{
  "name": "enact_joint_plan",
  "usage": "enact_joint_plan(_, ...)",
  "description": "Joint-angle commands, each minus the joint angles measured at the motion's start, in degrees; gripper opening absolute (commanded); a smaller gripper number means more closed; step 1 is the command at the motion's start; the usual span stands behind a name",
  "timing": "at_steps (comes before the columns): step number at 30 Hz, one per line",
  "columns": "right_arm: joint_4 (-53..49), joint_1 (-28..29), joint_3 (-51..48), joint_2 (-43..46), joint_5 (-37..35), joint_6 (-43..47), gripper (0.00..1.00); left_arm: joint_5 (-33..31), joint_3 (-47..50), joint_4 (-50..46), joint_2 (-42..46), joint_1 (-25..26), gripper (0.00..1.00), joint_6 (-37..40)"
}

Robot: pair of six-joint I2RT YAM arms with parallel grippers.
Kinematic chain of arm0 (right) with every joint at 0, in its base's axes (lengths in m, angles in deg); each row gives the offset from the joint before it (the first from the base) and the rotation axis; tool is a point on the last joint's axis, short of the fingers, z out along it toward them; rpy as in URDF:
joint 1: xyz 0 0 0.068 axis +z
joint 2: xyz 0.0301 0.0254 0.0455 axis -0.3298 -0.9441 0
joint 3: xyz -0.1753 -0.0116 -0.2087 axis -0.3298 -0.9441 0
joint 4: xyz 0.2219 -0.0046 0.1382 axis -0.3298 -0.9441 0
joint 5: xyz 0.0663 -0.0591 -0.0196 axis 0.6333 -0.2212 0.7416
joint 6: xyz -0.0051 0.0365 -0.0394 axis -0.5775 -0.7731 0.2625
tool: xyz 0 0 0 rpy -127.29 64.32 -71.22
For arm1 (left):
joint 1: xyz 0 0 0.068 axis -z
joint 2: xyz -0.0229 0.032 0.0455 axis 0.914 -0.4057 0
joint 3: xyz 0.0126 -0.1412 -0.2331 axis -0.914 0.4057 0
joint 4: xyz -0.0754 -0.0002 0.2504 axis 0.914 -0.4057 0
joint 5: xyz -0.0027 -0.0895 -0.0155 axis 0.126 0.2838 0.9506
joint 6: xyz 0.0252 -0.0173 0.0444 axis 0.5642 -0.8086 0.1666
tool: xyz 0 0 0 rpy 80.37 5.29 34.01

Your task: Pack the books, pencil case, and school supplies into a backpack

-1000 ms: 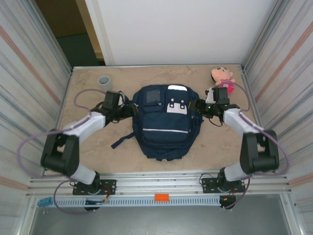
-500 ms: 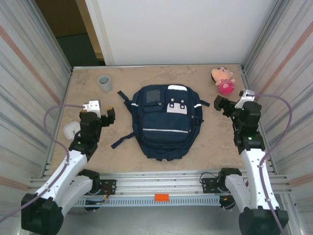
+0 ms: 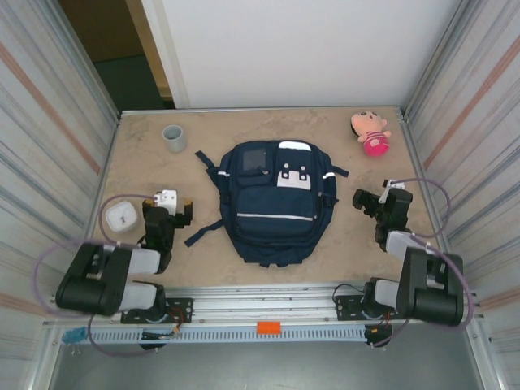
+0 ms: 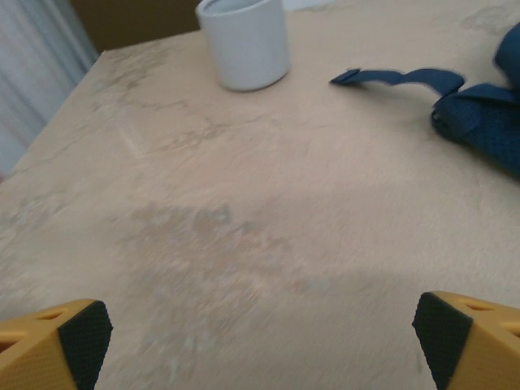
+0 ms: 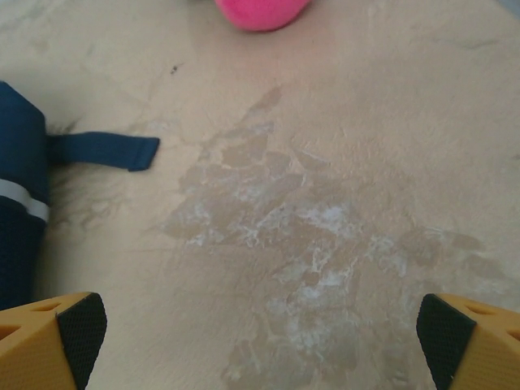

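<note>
Left gripper — jaws spread wide, nothing between them, low over bare table near its left edge. Right gripper likewise spread and empty, near the right edge. Backpack lies flat mid-table between my 2 arms, front pocket up. Grey cup toward far-left corner, pink plush toy toward far-right corner — both apart from the pack. White square object just beside my left gripper
</note>
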Motion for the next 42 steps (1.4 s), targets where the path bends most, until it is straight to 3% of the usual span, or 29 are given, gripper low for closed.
enact_joint_plan(1, 13.1, 0.2, 1.9, -3.6, 3.1, 0.8, 0.99, 2.3, -3.5, 22.6, -13.0, 0.5, 0.99, 5.4)
enact_joint_plan(2, 15.0, 0.6, 1.8, -5.0, 4.7, 0.9, 0.99, -0.2, -4.5, 16.4, -10.0, 0.0, 0.99, 2.9)
enact_joint_plan(4, 25.2, 3.1, -0.7, -10.6, 3.7, 2.6, 0.99, 3.8, -8.5, -0.1, -4.2, -5.2, 0.99, -4.0)
enact_joint_plan(6, 30.3, 6.2, 1.2, -17.3, 1.4, 5.2, 0.99, 6.3, -13.7, -6.7, -6.6, -9.1, 0.99, -7.1)
enact_joint_plan(7, 16.9, 6.7, 5.5, -14.7, 1.9, 6.6, 0.99, 4.6, -15.9, -12.3, -6.0, -7.0, 0.99, -5.6)
enact_joint_plan(9, 19.4, 8.1, 5.1, -15.7, -2.0, 6.8, 0.99, 5.4, -14.2, -7.9, -6.4, -7.7, 0.99, -6.2)
enact_joint_plan(11, 18.7, 7.9, 5.1, -15.2, -2.1, 6.4, 0.99, 4.8, -15.3, -11.2, -5.7, -7.4, 0.99, -6.0)
enact_joint_plan(42, 18.8, 8.0, 5.1, -15.3, -2.1, 6.5, 0.99, 5.1, -15.4, -10.9, -6.1, -7.1, 0.99, -5.6)
